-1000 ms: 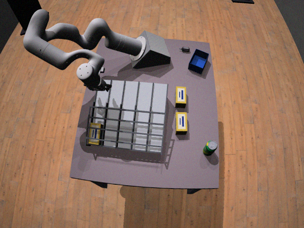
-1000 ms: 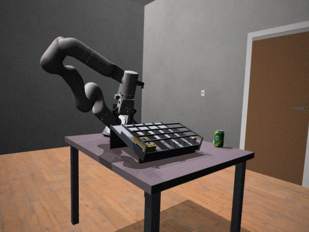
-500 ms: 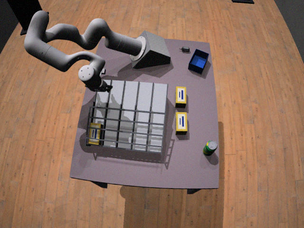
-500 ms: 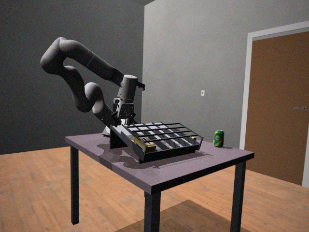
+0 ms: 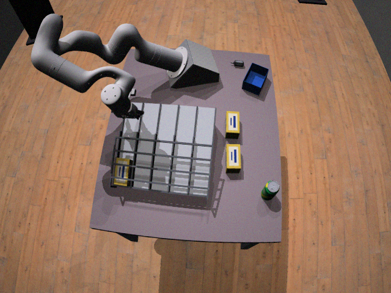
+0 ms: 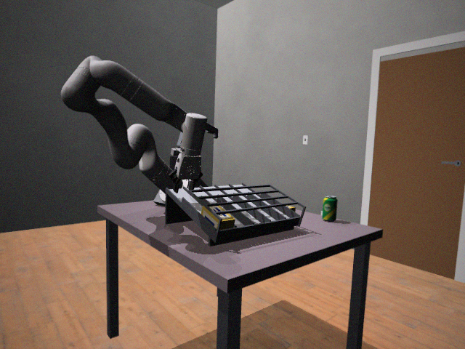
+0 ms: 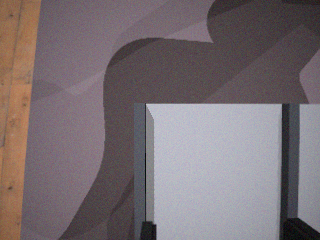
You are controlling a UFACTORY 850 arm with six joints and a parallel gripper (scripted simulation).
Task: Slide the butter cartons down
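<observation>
Spread at the upper end of the leftmost lane (image 5: pixel 130 124) (image 7: pixel 217 170), as seen from the top: claw (image 5: pixel 137 114) (image 6: pixel 187 184) (image 7: pixel 222 231), with nothing between the fingers. Contact with shelf (image 5: pixel 209 196) (image 6: pixel 259 232): cannot tell. At the bottom stop of the same lane, under the crossbars: first carton (image 5: pixel 122 171) (image 6: pixel 221 216), lengthwise. In the other four lanes: no carton. On the table (image 5: pixel 189 220) (image 6: pixel 262 259), beside the shelf: second carton (image 5: pixel 233 122) and third carton (image 5: pixel 233 156), in line, apart. Near the table edge: bin (image 5: pixel 255 79) and upright can (image 5: pixel 270 190) (image 6: pixel 329 209), well apart.

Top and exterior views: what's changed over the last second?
The tool has come down a little toward the upper end of the leftmost lane in the top view. Nothing was visibly taken hold of or let go. The carton at that lane's bottom, the two loose cartons and the can stayed put.
</observation>
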